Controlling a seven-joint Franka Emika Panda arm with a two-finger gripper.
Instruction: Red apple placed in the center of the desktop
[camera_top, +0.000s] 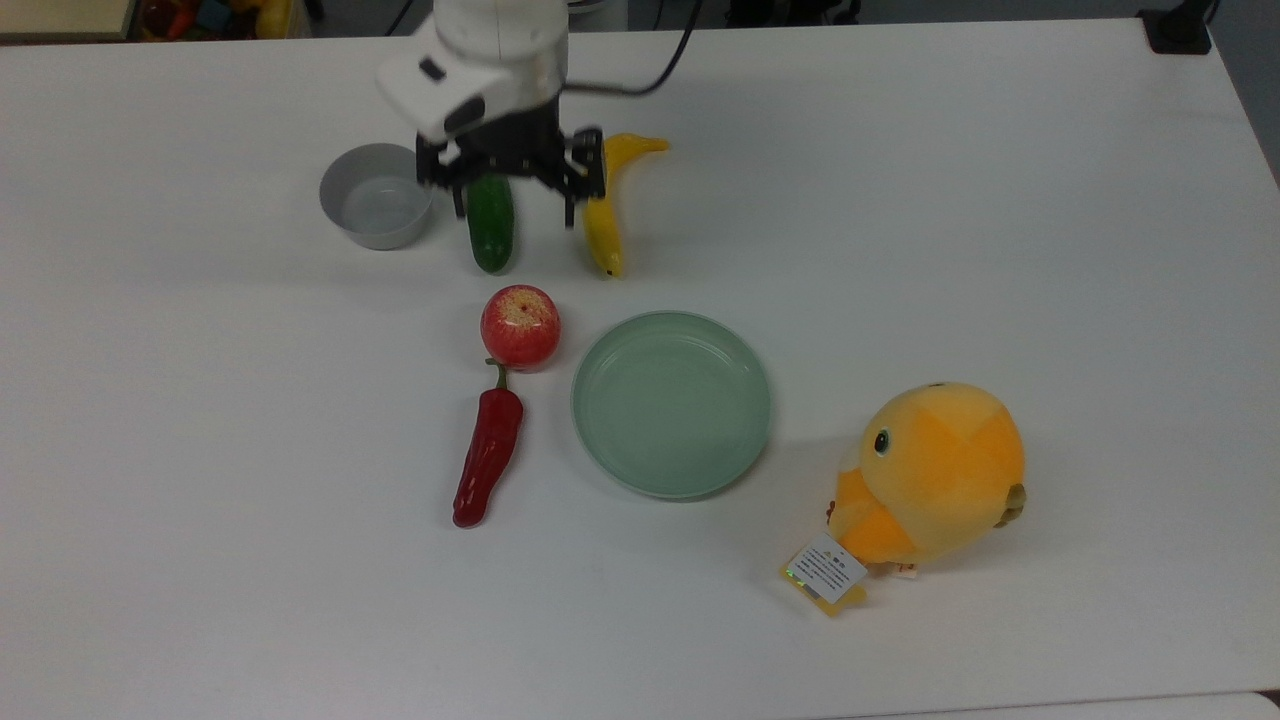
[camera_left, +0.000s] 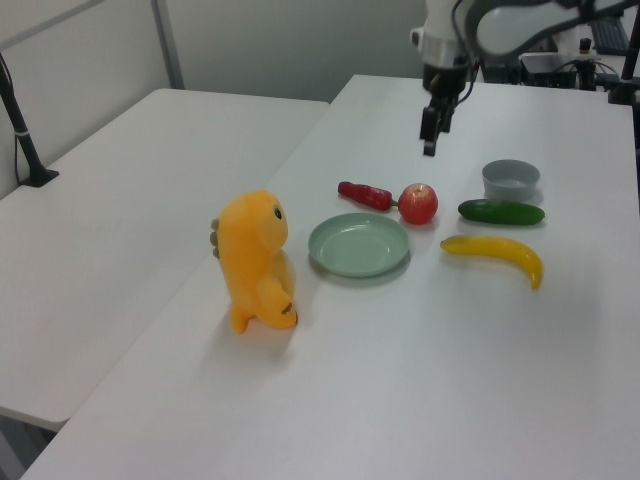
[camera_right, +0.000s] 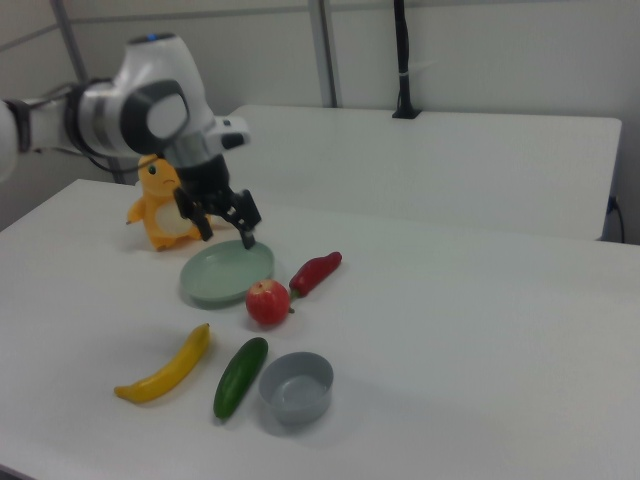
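Gripper (camera_top: 515, 205), mine, hangs wide and empty above the apple. Red apple (camera_top: 520, 327) rests free on the desktop (camera_top: 200, 450), touching the chili pepper's (camera_top: 488, 450) stem, beside the green plate (camera_top: 671, 403): placement looks complete. Plush dinosaur's (camera_top: 935, 472) tag print is unreadable.

Red apple (camera_top: 520, 327), yellow-speckled top

In the top view, the apple (camera_top: 520, 327) rests on the tabletop (camera_top: 200, 450), just above the chili (camera_top: 488, 452) and left of the plate (camera_top: 671, 403). Above it lie the bowl (camera_top: 374, 209), cucumber (camera_top: 490, 223) and banana (camera_top: 606, 200), left to right. The plush toy (camera_top: 930, 475) sits right of the plate.
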